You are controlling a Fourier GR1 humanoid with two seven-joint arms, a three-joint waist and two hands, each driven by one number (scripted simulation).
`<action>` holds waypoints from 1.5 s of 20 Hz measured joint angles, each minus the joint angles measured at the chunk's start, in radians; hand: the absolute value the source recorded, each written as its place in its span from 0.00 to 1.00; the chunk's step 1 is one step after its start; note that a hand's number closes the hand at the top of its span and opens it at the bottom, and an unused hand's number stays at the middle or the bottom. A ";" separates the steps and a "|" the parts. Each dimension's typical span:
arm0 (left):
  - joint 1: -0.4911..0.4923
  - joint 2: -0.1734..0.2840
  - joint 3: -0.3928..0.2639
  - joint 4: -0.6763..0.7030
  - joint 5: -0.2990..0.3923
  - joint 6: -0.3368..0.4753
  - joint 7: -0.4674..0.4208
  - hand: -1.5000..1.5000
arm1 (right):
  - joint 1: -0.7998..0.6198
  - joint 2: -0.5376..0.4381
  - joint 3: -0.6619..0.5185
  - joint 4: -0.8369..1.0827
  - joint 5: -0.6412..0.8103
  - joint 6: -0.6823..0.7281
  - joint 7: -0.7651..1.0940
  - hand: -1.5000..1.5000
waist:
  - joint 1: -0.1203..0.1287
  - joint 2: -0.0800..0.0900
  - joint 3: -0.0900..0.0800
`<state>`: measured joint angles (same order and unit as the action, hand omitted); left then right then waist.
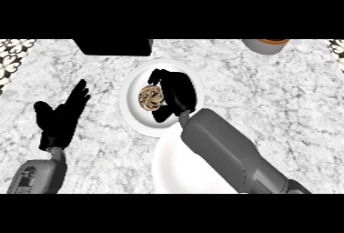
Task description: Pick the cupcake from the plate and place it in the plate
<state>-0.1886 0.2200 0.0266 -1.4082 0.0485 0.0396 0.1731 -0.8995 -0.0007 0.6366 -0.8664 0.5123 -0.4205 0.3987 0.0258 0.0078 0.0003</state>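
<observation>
A: Where's the cupcake (152, 97)?

B: On the far plate (132, 107), toward the counter's back edge, near its middle. It sits left of centre on that plate — set down as far as I can tell.

A: Right hand (176, 91)?

B: Over that plate, fingers curled round the cupcake's right side, thumb side hidden. I'd call it letting go of the cupcake; contact looks likely but the near side is blocked by the hand itself.

A: Left hand (62, 116)?

B: Resting, released, fingers straight and up, near the counter's left edge. Holds nothing.

A: Target?

B: The far plate, where the cupcake is now — the right hand covers part of it.

A: Step?

B: Release phase, judging by the pose. Pick done, place nearly done.

A: Next move?

B: My read: open the hand, leave the cupcake on the far plate and draw back.

A: Other stuff?

B: Dark box (113, 46) at the back edge, a grey bowl (265, 45) at the back right. Well apart from the work.
</observation>
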 measured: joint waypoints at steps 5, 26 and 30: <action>-0.008 0.001 0.007 0.001 0.000 -0.006 0.011 0.50 | -0.025 0.000 -0.067 0.125 -0.085 0.041 -0.220 0.00 | 0.001 0.000 0.000; 0.013 0.002 0.039 0.024 0.001 -0.024 -0.021 0.50 | 0.125 -0.032 -0.295 -0.206 -0.569 0.273 -0.447 0.00 | -0.024 -0.008 0.000; 0.005 0.008 0.052 0.026 -0.002 -0.034 -0.019 0.50 | 0.138 -0.043 -0.358 -0.172 -0.572 0.339 -0.513 0.00 | -0.022 -0.007 0.000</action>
<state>-0.1839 0.2279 0.0790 -1.3819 0.0464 0.0059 0.1538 -0.7611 -0.0442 0.2785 -1.0380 -0.0602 -0.0815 -0.1141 0.0041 0.0005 0.0001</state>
